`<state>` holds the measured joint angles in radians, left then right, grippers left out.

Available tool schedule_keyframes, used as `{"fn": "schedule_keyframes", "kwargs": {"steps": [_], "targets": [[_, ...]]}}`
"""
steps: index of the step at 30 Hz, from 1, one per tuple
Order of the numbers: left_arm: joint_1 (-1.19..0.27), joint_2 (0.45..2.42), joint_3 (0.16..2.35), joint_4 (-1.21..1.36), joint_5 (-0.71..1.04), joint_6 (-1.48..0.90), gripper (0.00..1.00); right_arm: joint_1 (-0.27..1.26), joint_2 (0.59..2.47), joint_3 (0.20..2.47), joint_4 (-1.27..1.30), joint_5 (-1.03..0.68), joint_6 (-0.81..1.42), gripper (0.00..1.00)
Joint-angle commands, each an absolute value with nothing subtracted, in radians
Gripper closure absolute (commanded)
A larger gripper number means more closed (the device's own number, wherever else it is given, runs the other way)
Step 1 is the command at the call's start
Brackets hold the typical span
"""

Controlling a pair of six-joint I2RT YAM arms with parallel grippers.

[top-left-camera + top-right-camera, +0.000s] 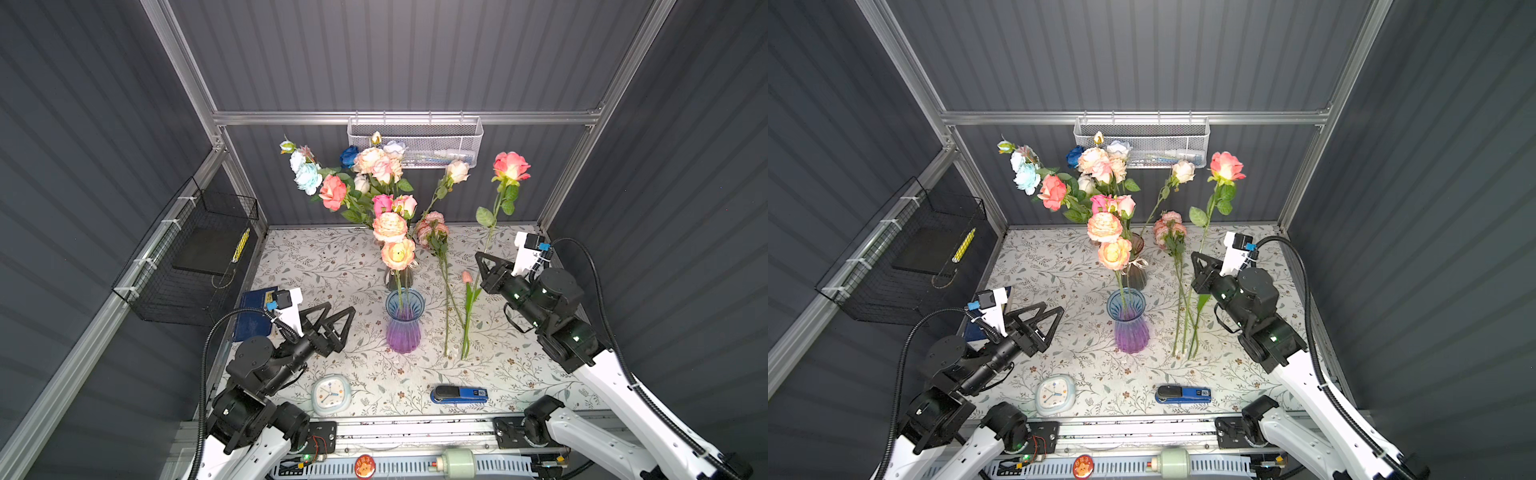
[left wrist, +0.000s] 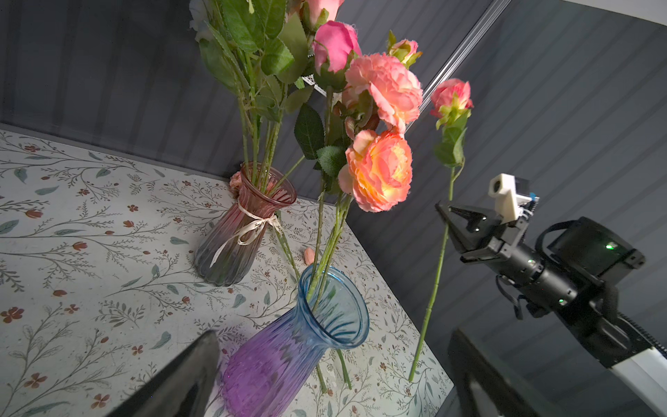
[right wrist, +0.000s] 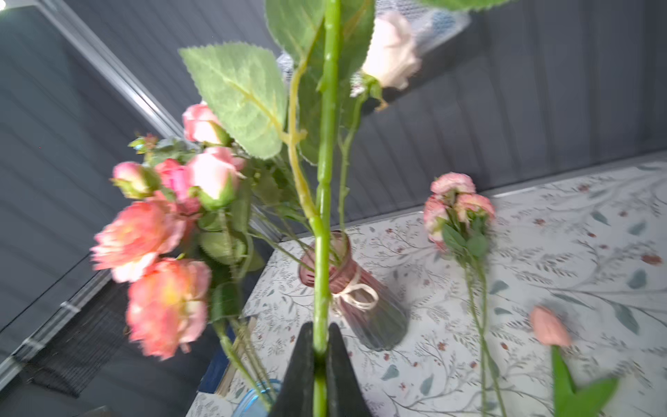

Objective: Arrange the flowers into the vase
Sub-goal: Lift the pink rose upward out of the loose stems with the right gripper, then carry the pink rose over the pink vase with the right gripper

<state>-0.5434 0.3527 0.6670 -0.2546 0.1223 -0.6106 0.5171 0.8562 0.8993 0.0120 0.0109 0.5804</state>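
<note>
Step in hand, by my judgement: carrying one flower to the vase; the right gripper (image 1: 481,258) is clamped on the green stem of a tall pink-and-peach rose (image 1: 511,166), held nearly upright near the right edge of the counter (image 1: 316,266); the ribbed blue-to-purple glass vase (image 1: 402,322) stands mid-counter with peach blooms in it. The next move calls for lifting the stem's foot above the rim, swinging inward, then lowering straight; the right arm reaches forward, wrist raised; the left gripper (image 1: 341,308) gapes wide and empty, pointing at the vase from nearer the left edge.
</note>
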Motion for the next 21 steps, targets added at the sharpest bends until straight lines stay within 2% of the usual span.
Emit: {"fn": "schedule_keyframes", "kwargs": {"steps": [1, 10, 16, 21], "targets": [[-0.54, 0.357, 0.699, -0.248, 0.118, -0.597, 0.0, 0.603, 0.851, 1.009, -0.012, 0.06, 0.494, 0.99], [-0.54, 0.364, 0.705, -0.243, 0.118, -0.609, 0.0, 0.787, 1.048, 1.223, 0.235, 0.041, 0.4, 0.98], [-0.54, 0.364, 0.715, -0.256, 0.115, -0.61, 0.0, 0.849, 1.168, 1.184, 0.558, 0.116, 0.283, 0.98], [-0.539, 0.355, 0.716, -0.264, 0.113, -0.615, 0.0, 0.865, 1.232, 1.093, 0.731, 0.16, 0.228, 0.98]]}}
